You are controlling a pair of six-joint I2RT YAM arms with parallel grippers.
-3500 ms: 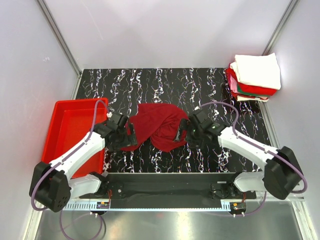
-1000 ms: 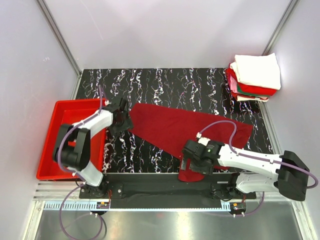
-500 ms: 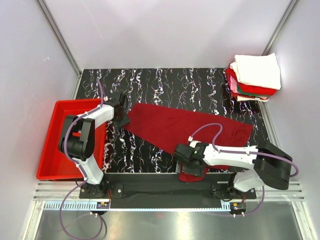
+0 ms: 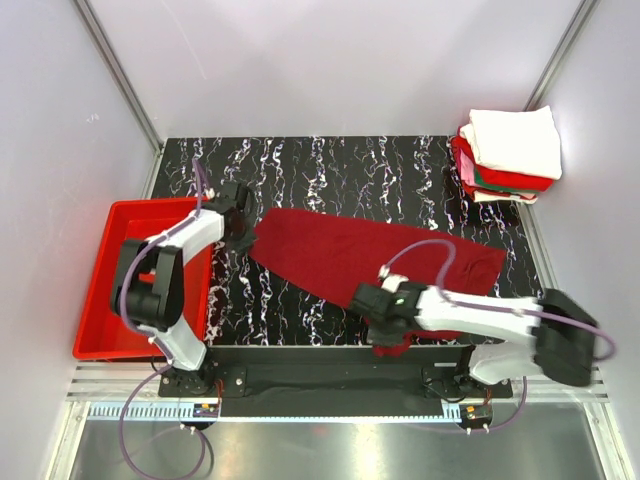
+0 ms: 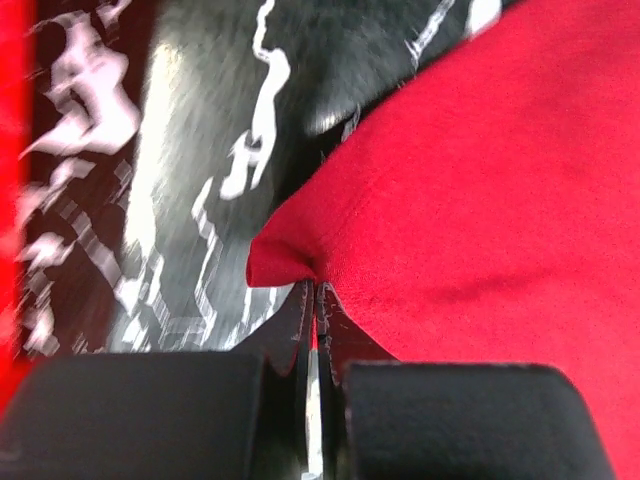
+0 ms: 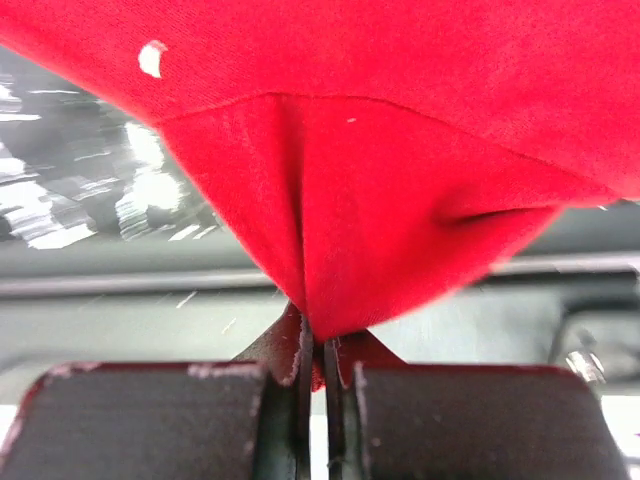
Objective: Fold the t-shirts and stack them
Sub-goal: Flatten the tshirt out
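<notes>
A dark maroon-red t-shirt (image 4: 370, 255) lies spread out across the middle of the black marbled table (image 4: 330, 165). My left gripper (image 4: 243, 237) is shut on its left corner, and the pinched cloth (image 5: 285, 265) shows right at the fingertips in the left wrist view. At the table's near edge my right gripper (image 4: 388, 335) is shut on the shirt's front corner, where the fabric (image 6: 380, 230) bunches into the jaws. Several folded t-shirts (image 4: 508, 155), a white one on top, are stacked at the back right corner.
A bright red plastic tray (image 4: 120, 280) stands left of the table beside the left arm. Grey walls close in the back and both sides. The arms' black base rail (image 4: 330, 365) runs along the near edge.
Both grippers have closed on the maroon-red t-shirt, the left on its left corner and the right on its front corner. The right gripper shifted slightly right along the near edge.
</notes>
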